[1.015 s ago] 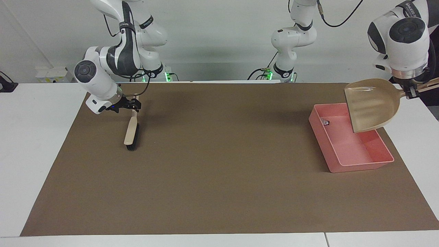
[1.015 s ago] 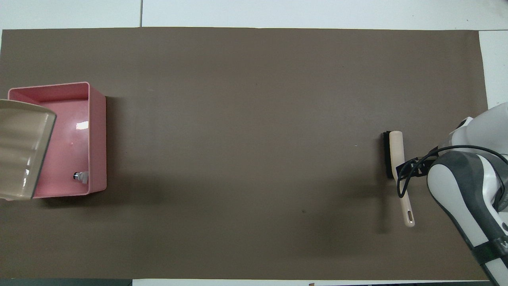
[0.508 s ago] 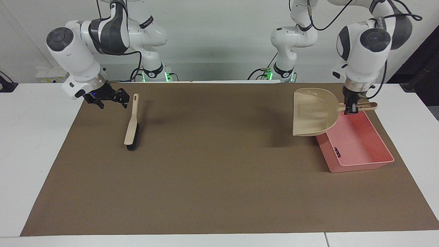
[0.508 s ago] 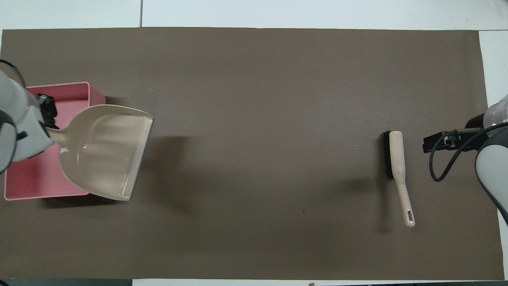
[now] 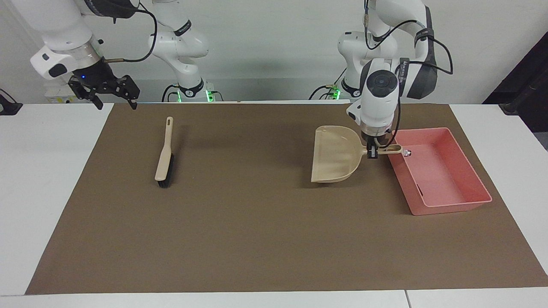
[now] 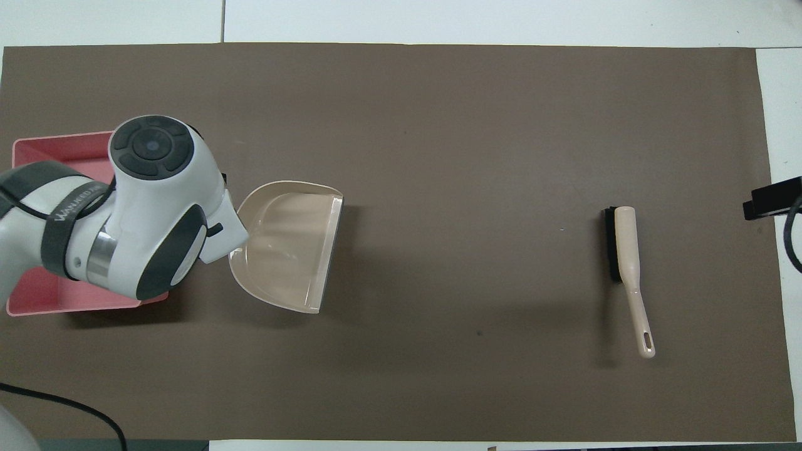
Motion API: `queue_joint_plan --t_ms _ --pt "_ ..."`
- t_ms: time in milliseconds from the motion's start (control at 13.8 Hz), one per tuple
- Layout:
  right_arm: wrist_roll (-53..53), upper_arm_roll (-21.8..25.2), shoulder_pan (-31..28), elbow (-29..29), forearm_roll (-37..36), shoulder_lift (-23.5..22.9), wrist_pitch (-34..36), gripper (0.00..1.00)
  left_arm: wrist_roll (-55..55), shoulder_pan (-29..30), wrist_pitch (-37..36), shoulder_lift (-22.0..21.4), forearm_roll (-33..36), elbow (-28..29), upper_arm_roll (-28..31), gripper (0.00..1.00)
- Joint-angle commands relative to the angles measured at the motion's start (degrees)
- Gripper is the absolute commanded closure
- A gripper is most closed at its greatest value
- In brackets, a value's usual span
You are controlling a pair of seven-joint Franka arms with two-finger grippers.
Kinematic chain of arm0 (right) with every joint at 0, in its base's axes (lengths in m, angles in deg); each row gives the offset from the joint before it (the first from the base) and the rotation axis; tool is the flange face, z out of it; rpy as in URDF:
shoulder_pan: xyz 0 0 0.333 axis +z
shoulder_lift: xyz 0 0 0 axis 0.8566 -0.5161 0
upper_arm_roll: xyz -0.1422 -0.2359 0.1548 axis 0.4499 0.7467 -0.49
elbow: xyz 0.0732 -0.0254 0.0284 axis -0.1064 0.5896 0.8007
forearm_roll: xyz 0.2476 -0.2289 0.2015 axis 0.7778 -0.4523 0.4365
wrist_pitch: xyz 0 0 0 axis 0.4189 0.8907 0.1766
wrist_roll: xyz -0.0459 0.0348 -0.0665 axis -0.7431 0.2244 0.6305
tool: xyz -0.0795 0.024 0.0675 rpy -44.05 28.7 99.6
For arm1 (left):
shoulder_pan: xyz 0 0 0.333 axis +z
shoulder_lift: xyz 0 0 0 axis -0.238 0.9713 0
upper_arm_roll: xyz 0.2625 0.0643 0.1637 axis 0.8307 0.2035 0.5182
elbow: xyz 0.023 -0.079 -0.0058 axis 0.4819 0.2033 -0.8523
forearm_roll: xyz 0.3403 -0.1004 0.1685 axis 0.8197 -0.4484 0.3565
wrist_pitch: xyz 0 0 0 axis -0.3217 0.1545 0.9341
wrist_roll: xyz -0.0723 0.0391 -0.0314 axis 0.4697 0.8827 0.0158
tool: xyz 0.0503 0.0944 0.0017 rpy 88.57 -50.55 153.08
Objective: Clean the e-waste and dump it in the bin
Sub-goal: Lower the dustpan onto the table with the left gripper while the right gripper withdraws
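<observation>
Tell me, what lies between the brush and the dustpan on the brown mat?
Nothing: between the brush and the dustpan there is only bare brown mat. Both the facing and overhead views show this.

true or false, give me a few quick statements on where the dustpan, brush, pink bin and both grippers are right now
1. The left gripper is shut on the beige plastic dustpan by its handle. True.
2. The beige hand brush with black bristles is held by the right gripper. False: it lies on the brown mat; that gripper is open, raised apart from it.
3. The dustpan sits inside the pink rectangular plastic bin. False: it is beside it.
4. A small part lies in the bin. True.
</observation>
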State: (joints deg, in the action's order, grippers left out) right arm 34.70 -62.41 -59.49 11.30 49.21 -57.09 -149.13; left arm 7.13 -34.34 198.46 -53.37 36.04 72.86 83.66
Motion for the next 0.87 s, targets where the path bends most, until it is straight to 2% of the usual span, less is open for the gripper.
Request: queue_joint_plan --t_ms 0,145,363,798 --pt "-0.64 -0.09 -0.67 -5.99 -2.24 -4.53 2.65 0.01 -1.4 -1.14 4.43 -0.24 -0.99 2.58 0.98 0.99" --pt "-0.64 0.88 -0.67 -5.38 -1.19 -4.62 3.35 0.01 -2.64 -1.14 5.76 1.34 -0.99 2.67 0.98 0.99" --pt "-0.81 1.06 -0.58 -4.59 -1.27 -4.88 3.09 0.01 -5.97 -1.23 12.68 0.73 -0.99 7.4 0.98 0.99" --pt "-0.46 0.71 -0.05 -4.76 -1.44 -4.53 2.56 0.01 -8.61 -2.19 13.23 2.66 -3.63 7.94 0.98 0.99"
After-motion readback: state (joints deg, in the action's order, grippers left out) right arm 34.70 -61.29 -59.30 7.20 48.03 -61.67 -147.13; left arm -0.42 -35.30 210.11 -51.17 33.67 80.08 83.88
